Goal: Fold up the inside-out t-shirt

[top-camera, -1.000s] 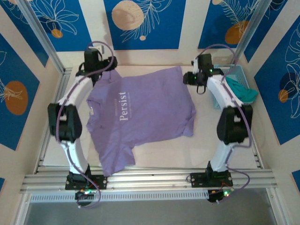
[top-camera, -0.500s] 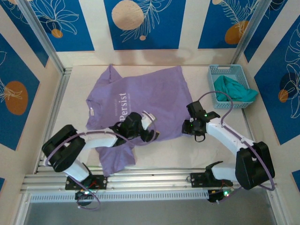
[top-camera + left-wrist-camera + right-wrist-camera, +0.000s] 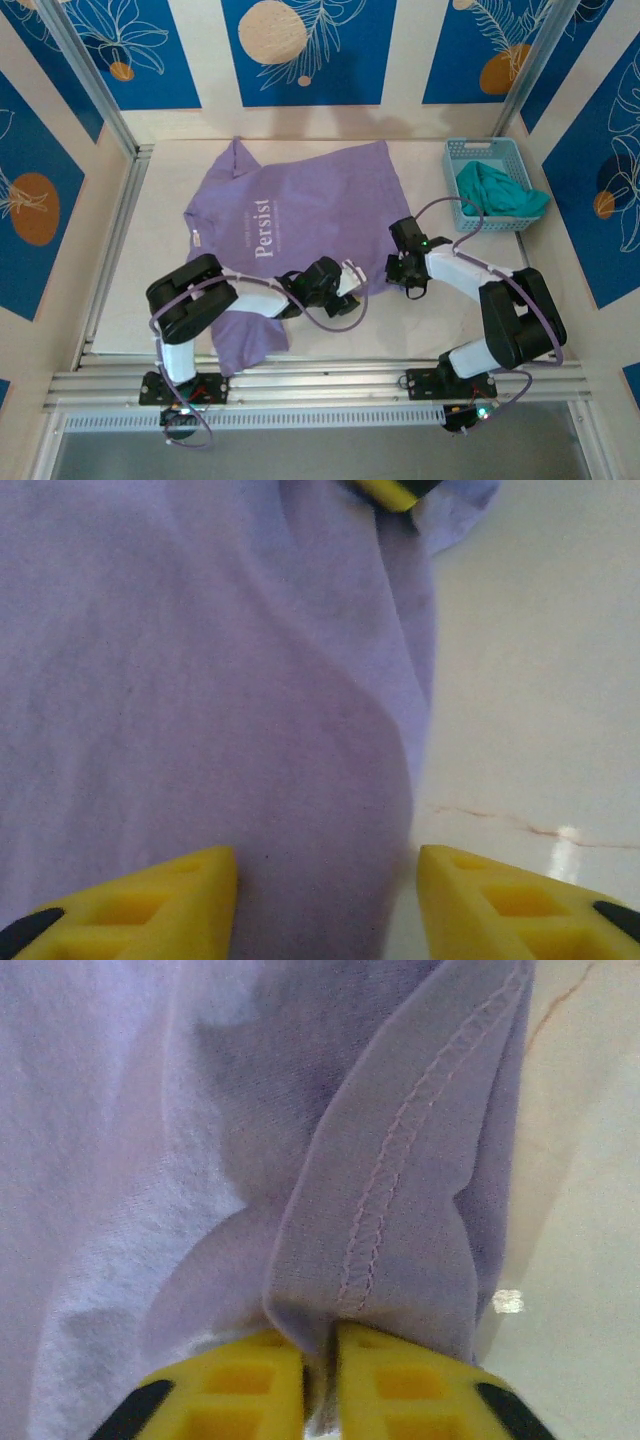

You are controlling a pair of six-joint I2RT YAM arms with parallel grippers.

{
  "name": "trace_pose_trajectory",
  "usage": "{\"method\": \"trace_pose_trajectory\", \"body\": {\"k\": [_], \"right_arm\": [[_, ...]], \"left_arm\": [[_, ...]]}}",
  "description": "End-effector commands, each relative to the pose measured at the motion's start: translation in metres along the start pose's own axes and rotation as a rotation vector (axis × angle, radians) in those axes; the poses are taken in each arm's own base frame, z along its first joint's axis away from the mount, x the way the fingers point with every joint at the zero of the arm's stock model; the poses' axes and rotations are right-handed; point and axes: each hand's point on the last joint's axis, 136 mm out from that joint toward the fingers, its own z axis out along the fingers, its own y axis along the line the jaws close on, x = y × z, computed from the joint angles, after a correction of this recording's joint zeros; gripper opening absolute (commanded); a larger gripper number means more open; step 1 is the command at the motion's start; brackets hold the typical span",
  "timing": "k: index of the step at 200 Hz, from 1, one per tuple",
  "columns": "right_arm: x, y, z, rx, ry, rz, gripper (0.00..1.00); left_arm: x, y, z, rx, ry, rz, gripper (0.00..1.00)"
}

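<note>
1. Right gripper (image 3: 320, 1360): the jaws are closed on the t-shirt (image 3: 150, 1160). A raised fold of the stitched hem (image 3: 390, 1190) is pinched between the two yellow fingers (image 3: 250, 1380). From the top camera, this gripper (image 3: 408, 276) sits at the near right corner of the t-shirt, with its arm bent low across the table (image 3: 400, 325).

2. Left gripper (image 3: 325, 900): the jaws stand apart and hold nothing. The left finger (image 3: 150, 905) is over purple cloth and the right one over bare table (image 3: 540, 680), so the t-shirt's edge (image 3: 405, 770) runs between them. From the top camera, this gripper (image 3: 352, 280) is at the near edge of the t-shirt, just beside the right gripper. Whether its fingertips touch the cloth cannot be told.

3. T-shirt (image 3: 300, 215): it lies spread on the middle of the table, with the hem toward the right. One sleeve points to the far left corner and the other to the near edge. White lettering (image 3: 263, 228) faces up. A small white tag (image 3: 196, 237) shows at the left side.

4. Surroundings: a light blue basket (image 3: 452, 160) stands at the far right of the table, well apart from the t-shirt. A teal garment (image 3: 500, 190) lies in it and hangs over its right rim.
</note>
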Motion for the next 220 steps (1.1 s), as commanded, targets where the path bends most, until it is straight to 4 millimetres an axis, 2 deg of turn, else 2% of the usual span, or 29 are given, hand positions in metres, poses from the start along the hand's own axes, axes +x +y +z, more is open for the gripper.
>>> {"method": "trace_pose_trajectory", "body": {"k": [1,16,40,86,111,127,136,175,200,220], "right_arm": [[-0.011,0.004,-0.012,-0.029,-0.051,0.009,0.07],[-0.013,0.009,-0.026,-0.082,-0.07,-0.001,0.03],[-0.018,0.032,-0.057,-0.227,-0.096,-0.083,0.01],[-0.015,0.089,-0.125,-0.555,-0.108,-0.324,0.01],[-0.019,0.116,-0.139,-0.694,-0.082,-0.424,0.01],[-0.027,0.123,-0.128,-0.688,-0.034,-0.454,0.01],[-0.035,0.122,-0.115,-0.646,-0.012,-0.456,0.01],[-0.08,0.094,-0.055,-0.312,0.017,-0.428,0.01],[-0.095,0.091,-0.033,-0.24,0.026,-0.415,0.02],[-0.098,0.089,-0.019,-0.192,0.053,-0.394,0.05]], "left_arm": [[0.005,0.005,0.003,-0.034,0.026,0.031,0.4],[0.005,0.005,-0.002,-0.029,0.022,0.021,0.26],[0.002,0.007,-0.014,0.008,0.017,-0.039,0.0],[0.003,0.012,-0.058,0.12,-0.019,-0.294,0.0],[0.011,0.013,-0.074,0.21,-0.029,-0.439,0.0],[0.016,0.019,-0.08,0.241,-0.036,-0.519,0.0],[0.019,0.024,-0.084,0.256,-0.048,-0.564,0.0],[0.027,0.053,-0.093,0.271,-0.087,-0.733,0.0],[0.029,0.061,-0.089,0.258,-0.063,-0.761,0.0],[0.027,0.063,-0.086,0.263,-0.063,-0.773,0.0]]}}
